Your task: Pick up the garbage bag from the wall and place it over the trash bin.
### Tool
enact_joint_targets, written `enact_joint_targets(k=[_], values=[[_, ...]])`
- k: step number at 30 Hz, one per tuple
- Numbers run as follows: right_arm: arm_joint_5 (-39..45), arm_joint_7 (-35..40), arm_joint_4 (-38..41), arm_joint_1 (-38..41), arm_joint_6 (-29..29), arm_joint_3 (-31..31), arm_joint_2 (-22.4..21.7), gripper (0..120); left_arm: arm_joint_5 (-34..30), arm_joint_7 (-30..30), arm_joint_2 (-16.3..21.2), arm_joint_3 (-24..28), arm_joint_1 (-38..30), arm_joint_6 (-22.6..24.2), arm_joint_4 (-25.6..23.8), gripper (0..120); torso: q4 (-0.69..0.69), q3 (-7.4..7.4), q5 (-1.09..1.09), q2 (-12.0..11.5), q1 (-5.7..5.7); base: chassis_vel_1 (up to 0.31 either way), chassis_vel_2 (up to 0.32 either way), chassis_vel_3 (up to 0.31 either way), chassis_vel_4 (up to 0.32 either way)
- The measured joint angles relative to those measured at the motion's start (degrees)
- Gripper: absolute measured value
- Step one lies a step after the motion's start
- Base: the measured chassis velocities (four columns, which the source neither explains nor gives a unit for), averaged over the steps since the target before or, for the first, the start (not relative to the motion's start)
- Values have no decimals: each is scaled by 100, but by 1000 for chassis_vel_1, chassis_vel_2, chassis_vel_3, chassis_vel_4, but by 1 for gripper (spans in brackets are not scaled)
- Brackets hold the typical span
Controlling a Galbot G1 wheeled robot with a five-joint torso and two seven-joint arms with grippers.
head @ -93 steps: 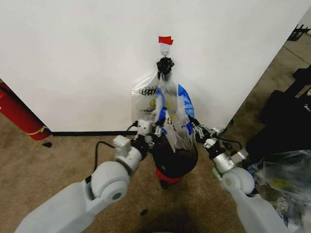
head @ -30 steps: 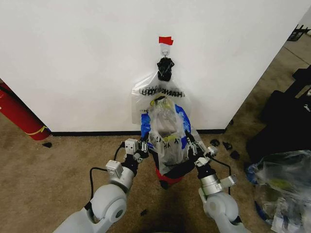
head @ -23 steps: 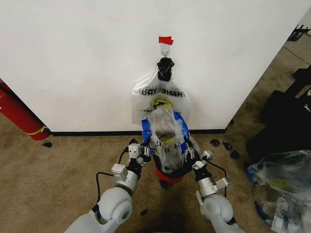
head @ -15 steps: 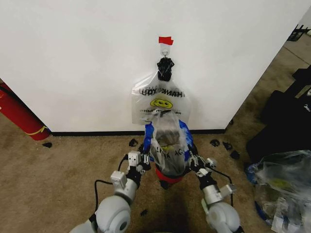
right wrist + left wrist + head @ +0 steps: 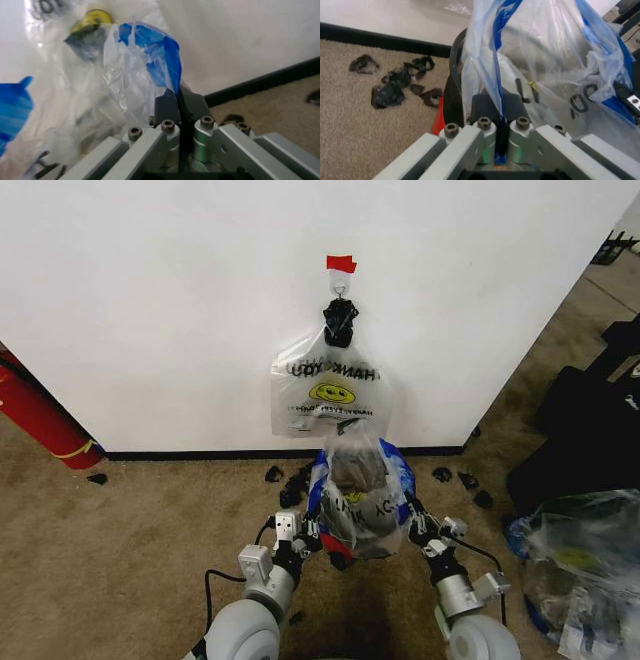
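**Bag stretched over bin, both grippers clamped on it**

While you look at the head view, your left gripper (image 5: 303, 532) and right gripper (image 5: 416, 525) sit low on either side of the small round black mesh trash bin with the red base (image 5: 338, 546), each pinching an edge of the thin crinkly see-through garbage bag with blue patches (image 5: 360, 485). In the left wrist view the fingers (image 5: 485, 139) are closed tight on a blue strip of the bag (image 5: 530, 48), with the bin's dark rim (image 5: 454, 80) just behind. In the right wrist view your fingers (image 5: 167, 108) are likewise shut on a blue fold (image 5: 152, 48). The bag bulges upward between the grippers, draped over the bin mouth. On the plain white wall (image 5: 150, 300), the whitish smiley bag with black lettering (image 5: 328, 392) hangs from the hook under the red tape strip (image 5: 341, 263). Black scraps (image 5: 285, 480) lie on the brown carpet (image 5: 120, 530) near the baseboard.
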Motion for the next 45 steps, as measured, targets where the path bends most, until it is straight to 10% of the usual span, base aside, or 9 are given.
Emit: enact_joint_targets(k=[45], values=[[-377,1201,-857,775,-930,-207,-1,0,-648,-299,-55,69,-134,621,696,0,0,1,0,-1,0,0,0,0,0]])
